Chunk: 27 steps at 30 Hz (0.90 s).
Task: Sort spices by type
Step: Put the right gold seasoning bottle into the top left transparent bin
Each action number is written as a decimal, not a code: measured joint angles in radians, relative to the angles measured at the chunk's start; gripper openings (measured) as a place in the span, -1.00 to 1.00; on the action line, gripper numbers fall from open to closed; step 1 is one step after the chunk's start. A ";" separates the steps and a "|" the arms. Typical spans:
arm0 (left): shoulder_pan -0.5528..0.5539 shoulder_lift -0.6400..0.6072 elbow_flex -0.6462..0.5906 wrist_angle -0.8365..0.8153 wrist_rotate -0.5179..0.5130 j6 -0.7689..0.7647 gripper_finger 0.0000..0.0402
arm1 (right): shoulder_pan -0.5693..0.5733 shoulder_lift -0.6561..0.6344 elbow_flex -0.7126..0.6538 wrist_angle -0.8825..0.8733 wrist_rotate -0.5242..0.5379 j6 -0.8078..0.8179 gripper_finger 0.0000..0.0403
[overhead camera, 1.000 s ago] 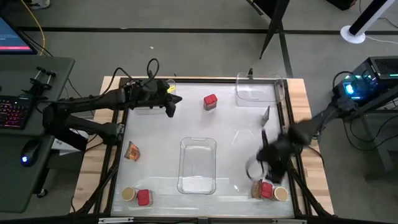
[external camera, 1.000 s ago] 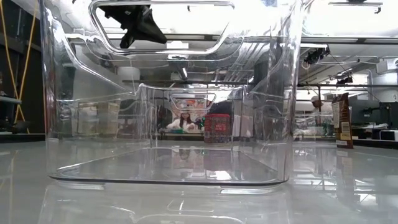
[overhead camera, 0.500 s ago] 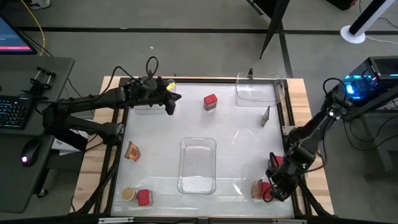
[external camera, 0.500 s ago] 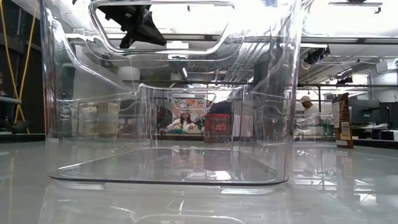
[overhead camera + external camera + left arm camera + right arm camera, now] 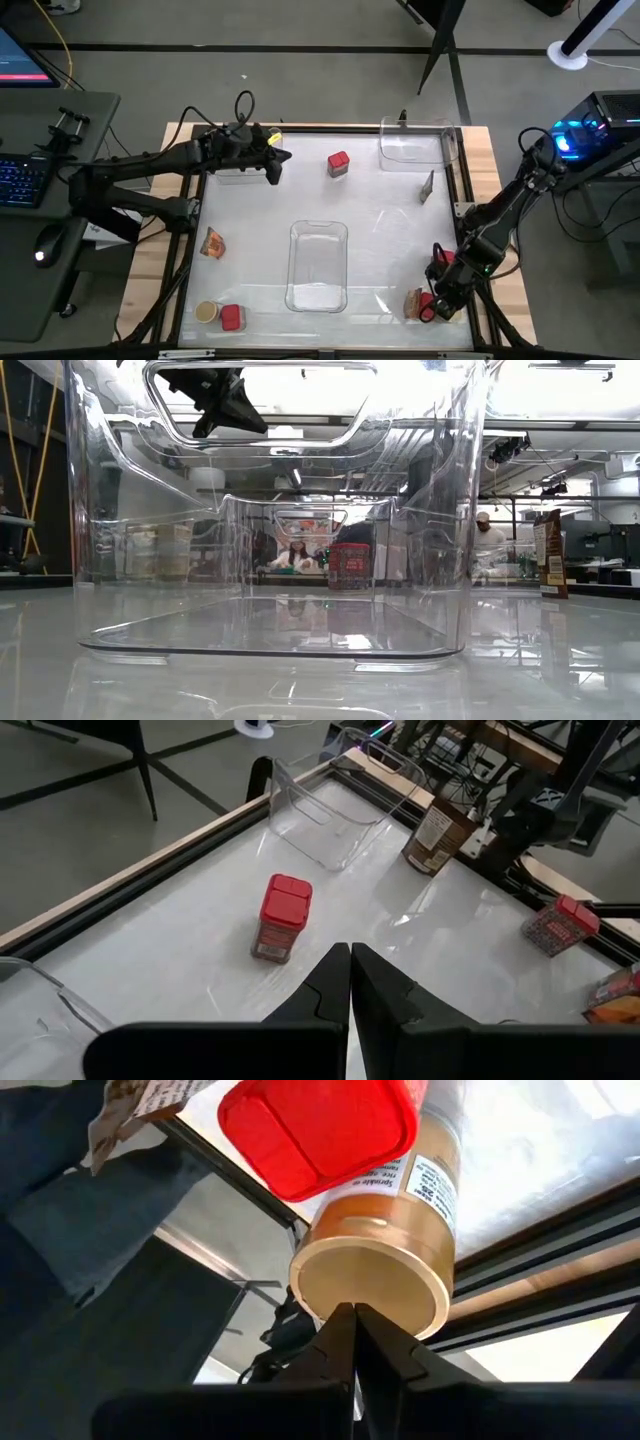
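At the table's near right corner my right gripper (image 5: 432,309) hangs with fingers pressed together, pinching nothing; the tan-lidded jar (image 5: 385,1250) lies dead ahead, lid towards me, long axis running away, a red-lidded container (image 5: 318,1125) beside it; my left gripper (image 5: 275,163), also closed, waits well apart by the far edge.

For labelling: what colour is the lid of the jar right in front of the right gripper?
Tan on the jar lid, clearest in the right wrist view.
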 joint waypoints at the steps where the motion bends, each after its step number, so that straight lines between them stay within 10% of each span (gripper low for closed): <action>1: 0.000 0.000 0.000 0.000 0.000 0.000 -1.00 | 0.000 0.002 0.000 -0.001 0.002 0.000 -1.00; 27: 0.000 0.000 0.000 0.008 0.028 0.001 -1.00 | -0.050 0.065 0.005 -0.254 -0.051 -0.069 -1.00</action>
